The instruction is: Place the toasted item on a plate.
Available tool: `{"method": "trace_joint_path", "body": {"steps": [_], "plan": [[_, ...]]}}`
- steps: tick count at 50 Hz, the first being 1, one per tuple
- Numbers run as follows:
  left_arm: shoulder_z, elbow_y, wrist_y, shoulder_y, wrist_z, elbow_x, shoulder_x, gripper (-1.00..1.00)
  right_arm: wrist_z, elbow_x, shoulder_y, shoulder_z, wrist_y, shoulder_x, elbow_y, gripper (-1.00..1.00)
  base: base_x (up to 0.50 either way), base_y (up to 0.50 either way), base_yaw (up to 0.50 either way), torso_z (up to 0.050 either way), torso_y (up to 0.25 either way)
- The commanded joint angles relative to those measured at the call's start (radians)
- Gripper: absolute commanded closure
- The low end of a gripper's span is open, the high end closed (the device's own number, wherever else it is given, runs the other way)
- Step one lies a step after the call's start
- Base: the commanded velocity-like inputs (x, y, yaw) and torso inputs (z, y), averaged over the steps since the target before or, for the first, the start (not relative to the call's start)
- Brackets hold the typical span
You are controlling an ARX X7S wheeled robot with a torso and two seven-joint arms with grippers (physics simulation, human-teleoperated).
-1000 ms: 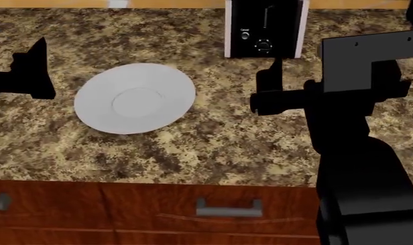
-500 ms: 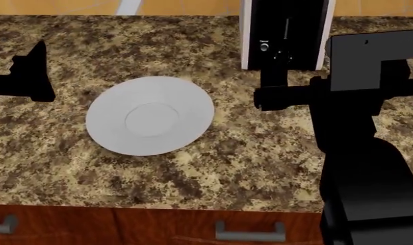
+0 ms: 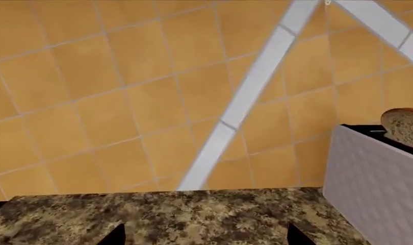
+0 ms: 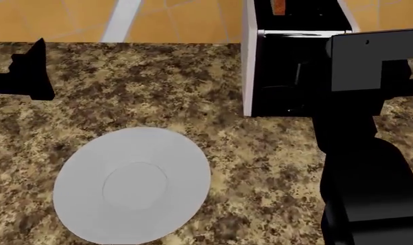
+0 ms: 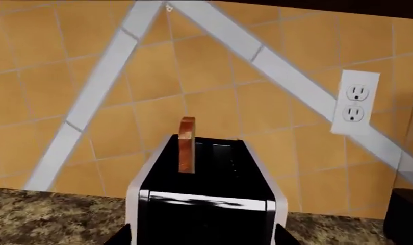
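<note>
My right gripper (image 5: 201, 236) faced toaster (image 5: 205, 196) head-on, only two dark tips visible beside its front; opening couldn't be judged, nothing seen held. My left gripper (image 4: 29, 71) hung over counter (image 4: 159, 87), well left of toaster, nothing seen in it, opening likewise unclear. Toast (image 5: 186, 145) stood upright in toaster slot, top poking out, likely reachable from above. Plate (image 4: 131, 186) lay bare on counter, near toaster's front-left, ready to receive it. Tiled wall (image 3: 125, 92) rose behind.
</note>
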Motion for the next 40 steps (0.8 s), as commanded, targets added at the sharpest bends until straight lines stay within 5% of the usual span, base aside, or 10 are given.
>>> {"method": "trace_joint_path", "body": {"steps": [1, 24, 40], "plan": [[-0.003, 0.010, -0.004, 0.005, -0.005, -0.007, -0.003, -1.00, 0.003, 0.004, -0.004, -0.003, 0.001, 0.003, -0.005, -1.00, 0.50, 0.00, 0.00, 0.000, 0.000], [-0.007, 0.032, -0.010, 0.019, -0.014, -0.019, -0.009, -1.00, 0.015, 0.016, -0.013, -0.001, 0.015, 0.009, -0.025, -1.00, 0.50, 0.00, 0.00, 0.000, 0.001], [-0.005, 0.017, 0.005, 0.024, -0.013, -0.020, -0.010, -1.00, 0.015, 0.024, -0.008, -0.009, 0.028, 0.011, -0.028, -1.00, 0.00, 0.00, 0.00, 0.000, 0.000]]}}
